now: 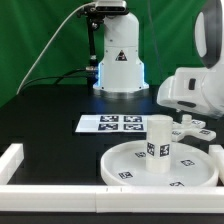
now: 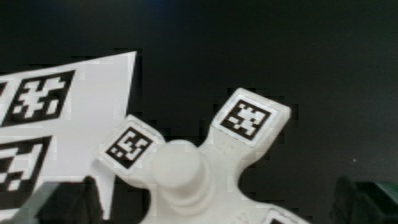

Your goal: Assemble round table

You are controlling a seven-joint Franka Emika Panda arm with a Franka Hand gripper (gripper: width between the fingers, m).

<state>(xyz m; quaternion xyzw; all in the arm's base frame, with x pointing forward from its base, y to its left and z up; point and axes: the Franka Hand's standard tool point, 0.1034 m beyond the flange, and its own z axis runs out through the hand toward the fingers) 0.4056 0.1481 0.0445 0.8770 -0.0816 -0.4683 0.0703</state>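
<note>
Leg [image 1: 159, 143]: upright on disc [image 1: 125, 166]
Foot [image 1: 188, 126]: on table [image 1: 50, 112] beside disc
Claw [image 1: 192, 108]: apart, empty, over foot
Marker board [image 1: 113, 123]: flat, near foot

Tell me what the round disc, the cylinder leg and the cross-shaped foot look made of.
The round disc: likely white plastic, matte, with a moulded raised rim. The cylinder leg: same even white, probably plastic. The cross-shaped foot: seemingly plastic too, smooth rounded hub with a soft sheen. Black-and-white tags look like printed stickers.
</note>
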